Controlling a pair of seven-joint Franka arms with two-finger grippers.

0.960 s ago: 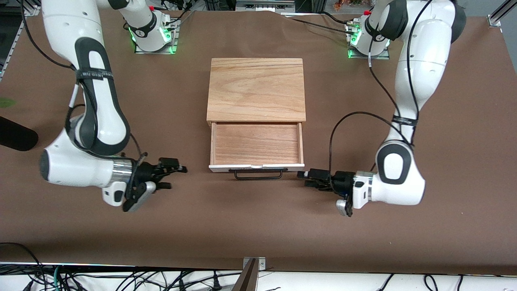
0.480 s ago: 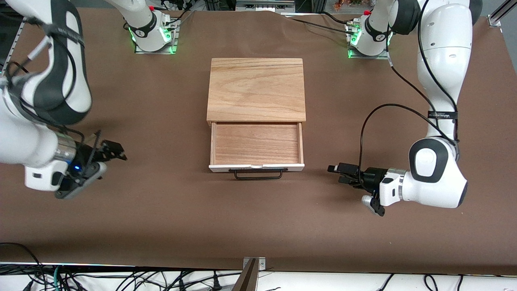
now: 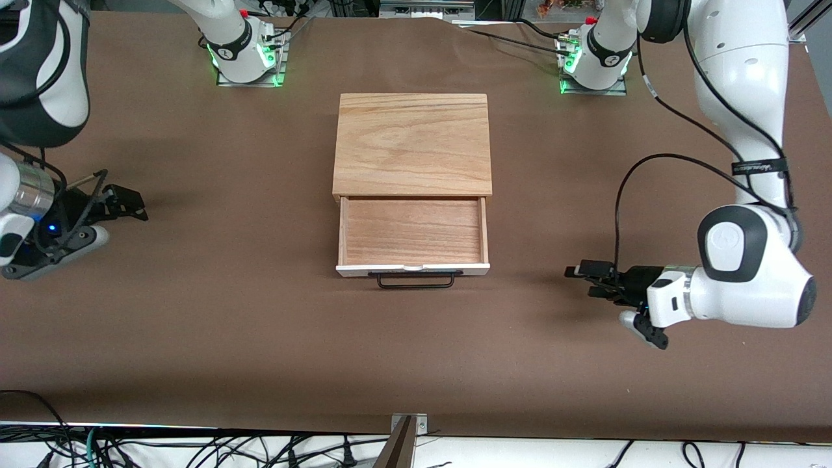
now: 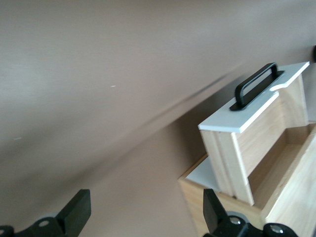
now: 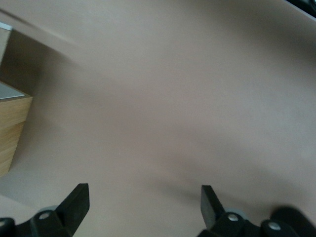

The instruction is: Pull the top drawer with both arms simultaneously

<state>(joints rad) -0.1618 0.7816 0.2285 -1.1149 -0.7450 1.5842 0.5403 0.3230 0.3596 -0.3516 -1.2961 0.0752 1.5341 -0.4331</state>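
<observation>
Drawer open at mid-desk: the top drawer (image 3: 413, 232) stands pulled out of the oak cabinet (image 3: 412, 143), its white front and black bar handle (image 3: 415, 280) facing the front camera. The handle's long axis runs from one arm's end of the desk (image 3: 416, 364) to the other. Left end effector (image 3: 583, 278) hangs high over bare desk toward the left arm's end, fingers spread wide and holding nothing. Right end effector (image 3: 125, 203) hangs over the right arm's end, likewise wide and holding nothing. Both are well apart from the handle.
</observation>
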